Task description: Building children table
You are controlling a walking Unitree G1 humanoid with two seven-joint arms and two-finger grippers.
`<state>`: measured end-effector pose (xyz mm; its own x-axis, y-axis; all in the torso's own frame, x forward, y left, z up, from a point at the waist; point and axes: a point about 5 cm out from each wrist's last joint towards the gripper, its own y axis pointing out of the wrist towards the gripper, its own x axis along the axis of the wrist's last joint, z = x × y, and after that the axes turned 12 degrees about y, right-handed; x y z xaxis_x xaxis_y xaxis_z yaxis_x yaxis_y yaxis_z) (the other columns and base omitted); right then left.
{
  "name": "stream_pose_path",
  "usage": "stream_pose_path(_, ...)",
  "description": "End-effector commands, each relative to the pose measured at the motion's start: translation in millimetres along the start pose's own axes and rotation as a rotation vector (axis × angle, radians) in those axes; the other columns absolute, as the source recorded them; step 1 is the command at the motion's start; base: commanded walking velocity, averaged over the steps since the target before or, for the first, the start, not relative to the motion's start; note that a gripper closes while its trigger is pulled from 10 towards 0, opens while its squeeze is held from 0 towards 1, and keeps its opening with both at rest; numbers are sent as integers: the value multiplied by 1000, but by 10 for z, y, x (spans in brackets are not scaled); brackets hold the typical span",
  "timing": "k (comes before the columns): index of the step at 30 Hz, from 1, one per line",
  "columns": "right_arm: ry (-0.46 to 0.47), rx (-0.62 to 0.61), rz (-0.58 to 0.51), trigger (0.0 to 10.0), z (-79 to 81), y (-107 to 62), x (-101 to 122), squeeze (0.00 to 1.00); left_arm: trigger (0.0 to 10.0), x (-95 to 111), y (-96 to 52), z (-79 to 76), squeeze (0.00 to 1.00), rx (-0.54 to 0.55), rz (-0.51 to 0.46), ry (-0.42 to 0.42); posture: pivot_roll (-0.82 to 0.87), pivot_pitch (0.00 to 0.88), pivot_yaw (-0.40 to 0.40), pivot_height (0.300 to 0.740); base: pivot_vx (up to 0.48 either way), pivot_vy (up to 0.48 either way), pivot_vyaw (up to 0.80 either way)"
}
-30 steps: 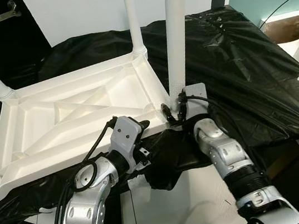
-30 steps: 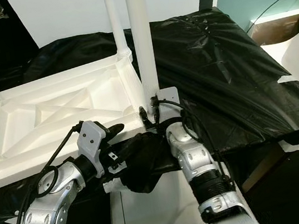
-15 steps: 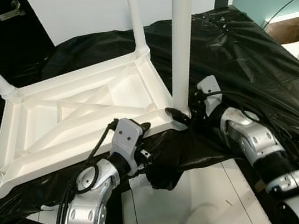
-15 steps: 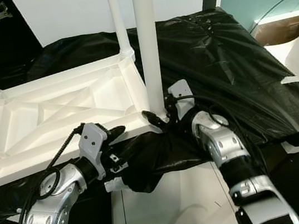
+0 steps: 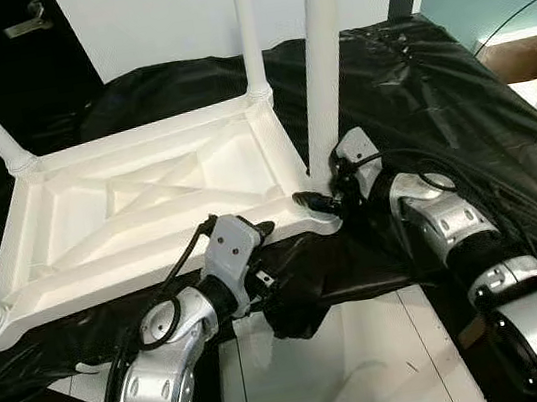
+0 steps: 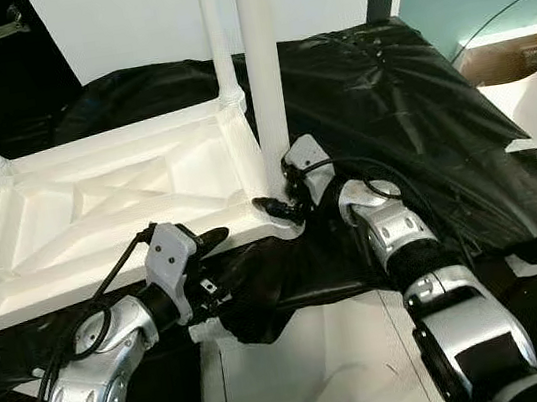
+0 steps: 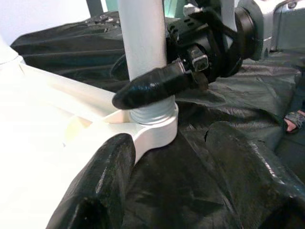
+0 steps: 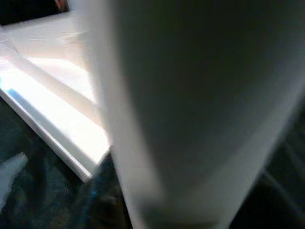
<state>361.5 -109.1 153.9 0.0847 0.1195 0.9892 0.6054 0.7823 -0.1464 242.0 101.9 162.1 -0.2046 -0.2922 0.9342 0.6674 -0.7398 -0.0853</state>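
The upturned white table top (image 5: 149, 214) is lying on the black-sheeted desk (image 5: 433, 85), three legs already standing in its other corners. At the near right corner socket (image 7: 155, 126), the right gripper (image 5: 320, 196) is clenching its jaws around the base of the fourth leg (image 5: 324, 61), just above the threaded collar. Over the last second the right forearm has been swinging from below the corner round to its right side while the jaws stay on the leg, which reads as a swing back for a new grip, not a tightening turn. The left gripper (image 5: 253, 232) is hovering by the top's near edge, its jaws open and empty.
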Motion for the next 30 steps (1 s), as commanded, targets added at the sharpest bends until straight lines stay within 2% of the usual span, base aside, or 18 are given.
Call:
stream_pose_path(1,-8,59,37,0,75,67,-44,0,10000,-11,-15,29,0,75,22,8,60,0,-6,740,0,0,0)
stream_pose_path(4,46,27,45,0,44,46,-102,0,10000,-17,-52,23,0,92,29,4,74,2,-14,740,0,0,0)
stream_pose_path(7,65,-69,69,0,12,49,-168,0,10000,-25,-77,13,0,99,34,-1,77,13,-19,740,0,0,0)
stream_pose_path(8,73,-94,70,3529,4,53,-181,0,10000,-27,-83,10,0,100,36,-3,77,13,-19,740,0,0,0)
stream_pose_path(10,96,-142,61,3529,-8,67,-190,0,10000,-29,-88,5,0,101,37,-5,75,16,-19,740,0,0,0)
stream_pose_path(11,126,-198,52,2588,-7,87,-202,0,10000,-32,-92,-1,0,101,37,-9,72,17,-17,740,0,0,0)
stream_pose_path(12,172,-262,48,6275,-5,112,-219,0,10000,-33,-91,-8,0,100,37,-11,68,17,-16,740,0,0,0)
stream_pose_path(14,203,-303,48,6275,-1,127,-233,0,10000,-33,-91,-12,0,99,37,-12,67,17,-17,740,0,0,0)
stream_pose_path(15,236,-386,30,10000,47,178,-226,0,10000,-34,-82,-15,0,96,36,-11,64,15,-16,740,0,0,0)
stream_pose_path(16,236,-386,30,10000,47,178,-226,0,10000,-34,-82,-15,0,96,36,-11,64,15,-16,740,0,0,0)
stream_pose_path(22,311,-606,-1,10000,181,264,-270,0,10000,-27,-69,-11,0,93,31,-14,58,14,-13,740,0,0,0)
stream_pose_path(23,311,-606,-1,10000,181,264,-270,0,10000,-27,-69,-11,0,93,31,-14,58,14,-13,740,0,0,0)
stream_pose_path(26,333,-814,-66,10000,239,271,-268,0,10000,-26,-57,-23,0,85,29,-16,59,8,-8,740,0,0,0)
stream_pose_path(30,348,-850,-101,10000,287,293,-249,0,10000,-26,-51,-29,0,79,29,-16,60,7,-8,740,0,0,0)
